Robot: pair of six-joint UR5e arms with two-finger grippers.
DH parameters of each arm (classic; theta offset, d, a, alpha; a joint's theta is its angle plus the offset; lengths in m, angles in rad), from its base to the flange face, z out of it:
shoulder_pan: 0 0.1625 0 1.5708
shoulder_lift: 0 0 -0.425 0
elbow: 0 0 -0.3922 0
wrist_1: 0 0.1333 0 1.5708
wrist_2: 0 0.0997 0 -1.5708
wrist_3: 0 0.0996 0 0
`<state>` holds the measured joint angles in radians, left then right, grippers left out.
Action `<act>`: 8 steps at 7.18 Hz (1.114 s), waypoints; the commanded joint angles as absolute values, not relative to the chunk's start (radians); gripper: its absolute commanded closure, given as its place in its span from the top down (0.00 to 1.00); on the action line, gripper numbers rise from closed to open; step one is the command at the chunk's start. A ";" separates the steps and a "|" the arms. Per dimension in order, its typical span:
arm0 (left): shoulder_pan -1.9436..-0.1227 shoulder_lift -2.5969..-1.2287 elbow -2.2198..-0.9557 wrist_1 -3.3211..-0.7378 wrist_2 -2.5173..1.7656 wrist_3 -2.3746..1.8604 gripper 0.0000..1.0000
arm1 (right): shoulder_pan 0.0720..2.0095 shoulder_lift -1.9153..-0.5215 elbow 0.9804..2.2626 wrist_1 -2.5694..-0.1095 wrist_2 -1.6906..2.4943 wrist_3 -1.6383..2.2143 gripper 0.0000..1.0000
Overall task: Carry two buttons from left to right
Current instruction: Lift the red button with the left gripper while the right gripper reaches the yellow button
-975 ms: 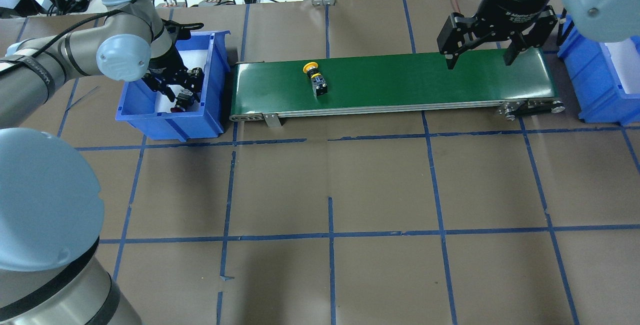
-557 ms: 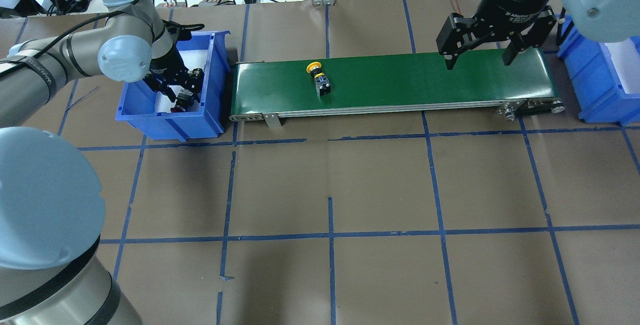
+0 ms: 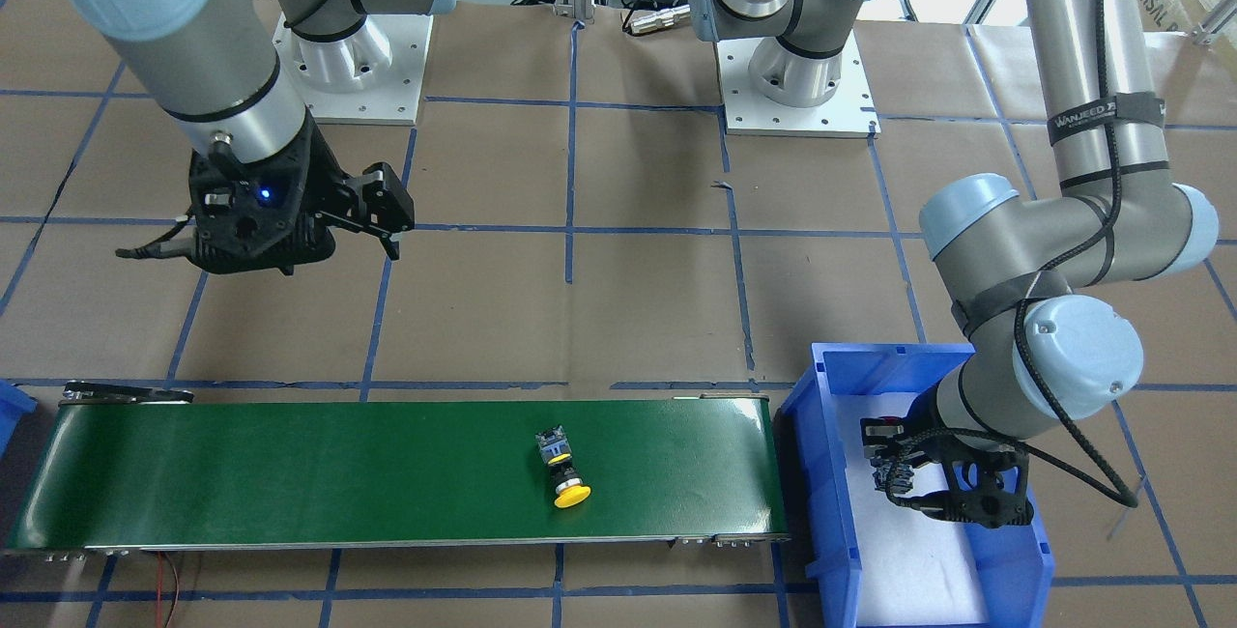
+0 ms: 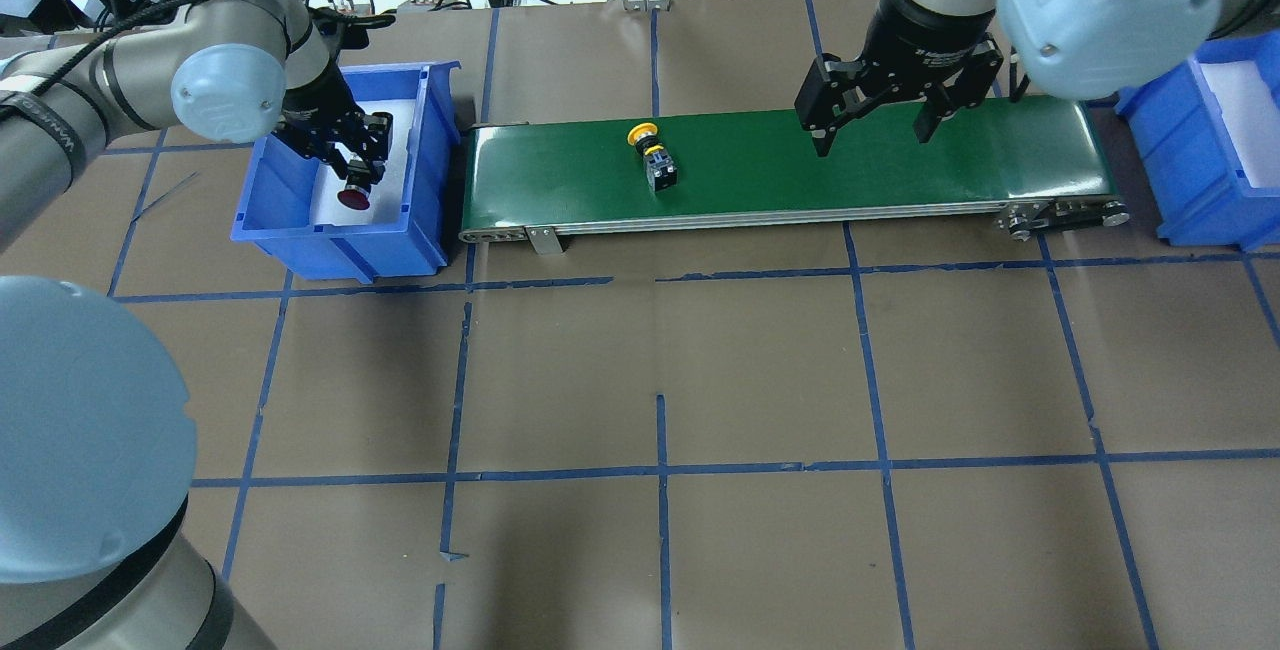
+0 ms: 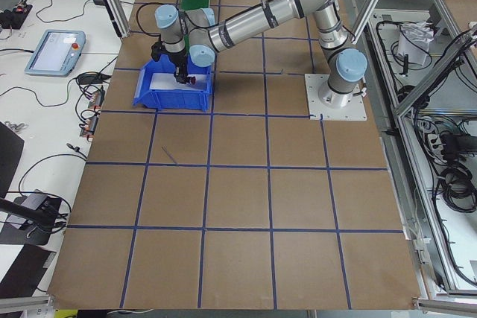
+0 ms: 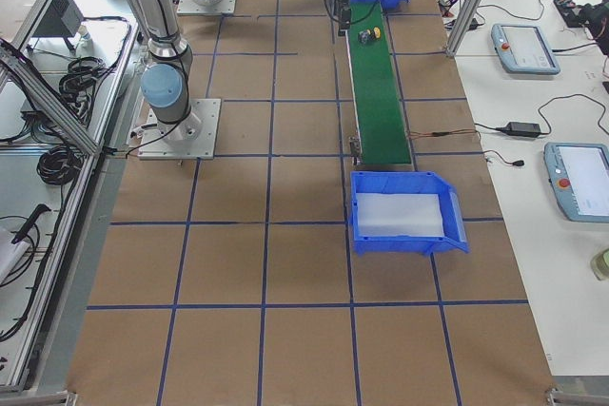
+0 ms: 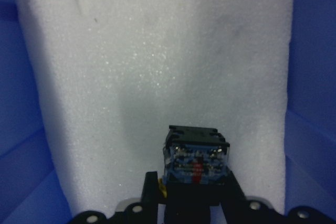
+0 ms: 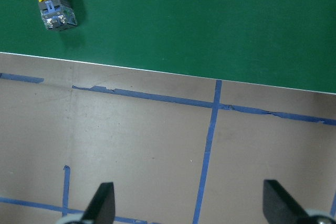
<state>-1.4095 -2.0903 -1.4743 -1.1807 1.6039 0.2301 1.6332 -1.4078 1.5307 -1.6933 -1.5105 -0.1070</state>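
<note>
Our left gripper (image 4: 356, 170) hangs inside the outline of the left blue bin (image 4: 340, 252), its fingers clamped on the block of the red button (image 4: 353, 198), whose cap points toward the near side. From the left wrist we see the block's terminal end (image 7: 196, 158) over the white foam liner (image 7: 157, 77), with blue walls on both sides and the foam bare ahead. We cannot tell whether the cap sits above the rim; the bin's right wall stands between it and the green belt (image 4: 850, 165).

The yellow button (image 4: 655, 156) lies on its side on the belt, left of the middle, cap toward the far edge and block toward the near one. To its right the belt runs bare up to its right end.

Our right gripper (image 4: 872, 127) hovers by the belt's near edge, well right of the yellow button, fingers spread with nothing between them. The right blue bin (image 4: 1170, 195) stands just beyond the belt's right end. The taped brown table (image 4: 760, 370) lies on the near side.
</note>
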 commanded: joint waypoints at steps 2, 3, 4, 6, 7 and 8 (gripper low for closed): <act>-1.414 -1.944 -1.447 -1.345 1.603 0.218 0.21 | 1.705 -1.278 1.517 -1.811 -1.508 -0.120 1.00; -1.417 -1.901 -1.427 -1.403 1.601 0.212 0.21 | 1.739 -1.223 1.514 -1.886 -1.505 -0.103 1.00; -1.431 -1.876 -1.410 -1.442 1.600 0.184 0.21 | 1.764 -1.176 1.513 -1.934 -1.506 -0.068 1.00; -1.478 -1.841 -1.401 -1.463 1.592 0.108 0.21 | 1.770 -1.129 1.511 -1.985 -1.506 -0.031 1.00; -1.529 -1.839 -1.393 -1.460 1.591 0.042 0.22 | 1.773 -1.109 1.496 -1.996 -1.506 -0.028 1.00; -1.566 -1.857 -1.373 -1.453 1.588 -0.015 0.22 | 1.784 -1.094 1.468 -1.997 -1.509 -0.028 1.00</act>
<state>-1.5150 -1.8479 -1.3917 -1.4576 1.5909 0.0580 1.7738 -1.1176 1.4948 -1.9865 -1.5071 -0.0309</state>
